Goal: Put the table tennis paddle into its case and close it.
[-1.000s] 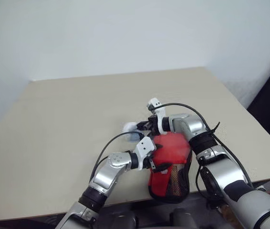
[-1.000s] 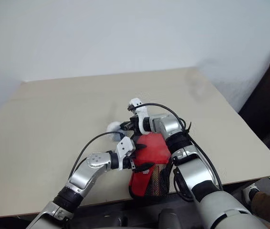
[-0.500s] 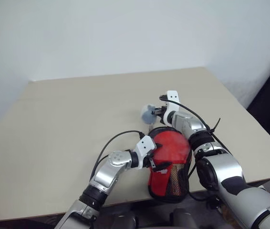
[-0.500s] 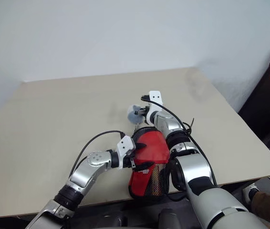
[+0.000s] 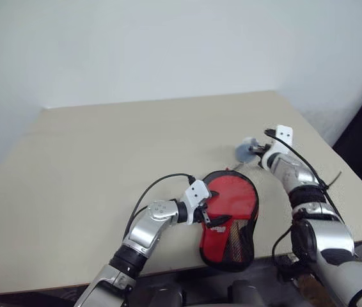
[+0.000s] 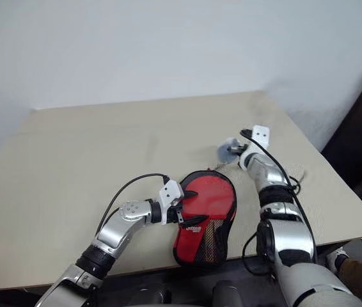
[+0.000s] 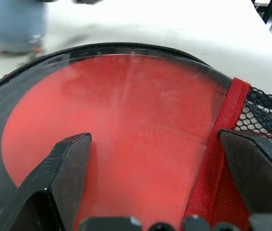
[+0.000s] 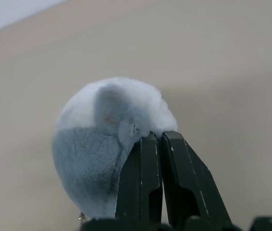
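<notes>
Right hand pinches one fluffy blob; left hand spread over one case.

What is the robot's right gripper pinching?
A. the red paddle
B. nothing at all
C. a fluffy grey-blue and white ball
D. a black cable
C: in the right wrist view the right gripper has its two black fingers shut on a tuft of the fluffy grey-blue and white ball, held above the beige table, away from the red-and-black paddle-shaped case.
</notes>
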### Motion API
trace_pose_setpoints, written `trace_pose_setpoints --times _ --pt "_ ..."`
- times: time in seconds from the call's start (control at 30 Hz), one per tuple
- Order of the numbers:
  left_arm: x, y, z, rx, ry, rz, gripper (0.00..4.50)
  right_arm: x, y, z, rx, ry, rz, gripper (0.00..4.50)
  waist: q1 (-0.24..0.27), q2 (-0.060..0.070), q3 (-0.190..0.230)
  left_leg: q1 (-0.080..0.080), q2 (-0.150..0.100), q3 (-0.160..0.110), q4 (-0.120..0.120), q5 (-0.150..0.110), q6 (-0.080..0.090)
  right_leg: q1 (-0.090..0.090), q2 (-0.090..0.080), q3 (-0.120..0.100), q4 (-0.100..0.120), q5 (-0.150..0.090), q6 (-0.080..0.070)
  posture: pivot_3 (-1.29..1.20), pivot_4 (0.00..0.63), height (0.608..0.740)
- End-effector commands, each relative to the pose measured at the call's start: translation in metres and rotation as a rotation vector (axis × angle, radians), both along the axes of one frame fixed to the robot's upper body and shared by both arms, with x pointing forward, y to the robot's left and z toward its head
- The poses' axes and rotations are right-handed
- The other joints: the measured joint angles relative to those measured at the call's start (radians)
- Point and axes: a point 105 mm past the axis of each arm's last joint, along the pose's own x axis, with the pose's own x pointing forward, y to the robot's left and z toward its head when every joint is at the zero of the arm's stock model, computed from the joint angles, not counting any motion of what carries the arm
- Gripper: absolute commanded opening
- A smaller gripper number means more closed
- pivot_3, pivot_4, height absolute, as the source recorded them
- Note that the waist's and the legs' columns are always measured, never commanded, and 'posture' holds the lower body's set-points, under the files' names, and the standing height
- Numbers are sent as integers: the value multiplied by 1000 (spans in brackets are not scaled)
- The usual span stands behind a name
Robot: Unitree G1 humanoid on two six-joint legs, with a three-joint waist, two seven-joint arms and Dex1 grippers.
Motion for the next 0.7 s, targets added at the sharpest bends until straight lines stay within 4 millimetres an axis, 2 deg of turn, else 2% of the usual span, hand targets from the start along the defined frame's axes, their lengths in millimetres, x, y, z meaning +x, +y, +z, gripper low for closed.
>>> trace_pose_setpoints --times 0.03,0.17,0.27,0.43,0.57,0.7 --pt "-8 17 -43 128 138 43 4500 -16 -39 36 -18 -97 -113 28 3 1 0 0 0 0 0 0 0 0 0 0 0 0 0 0 0 740" --pt "-9 15 -44 129 155 24 4500 -55 -59 29 -13 -78 -137 28 8 1 -2 0 -1 0 1 0 0 1 0 1 -1 -1 2 0 0 740" --pt "-7 12 -44 129 153 13 4500 -87 -62 27 -10 -83 -106 28 16 1 -2 0 -1 1 1 0 0 1 0 2 -1 -2 2 0 0 740" --pt "-4 11 -43 132 154 1 4500 -125 -66 26 30 -88 -84 28 27 0 -2 -1 0 1 2 0 0 1 0 2 -2 -4 0 0 0 740" --pt "-3 11 -43 138 154 -11 4500 -147 -57 24 33 -78 -14 28 26 0 -2 -3 0 1 3 -1 0 0 0 2 -3 -4 0 0 0 740" --pt "-3 12 -43 151 151 -28 4500 -176 -30 17 62 -56 131 28 28 -2 -3 -4 0 1 2 -1 0 -1 0 1 -4 -4 0 0 0 740"
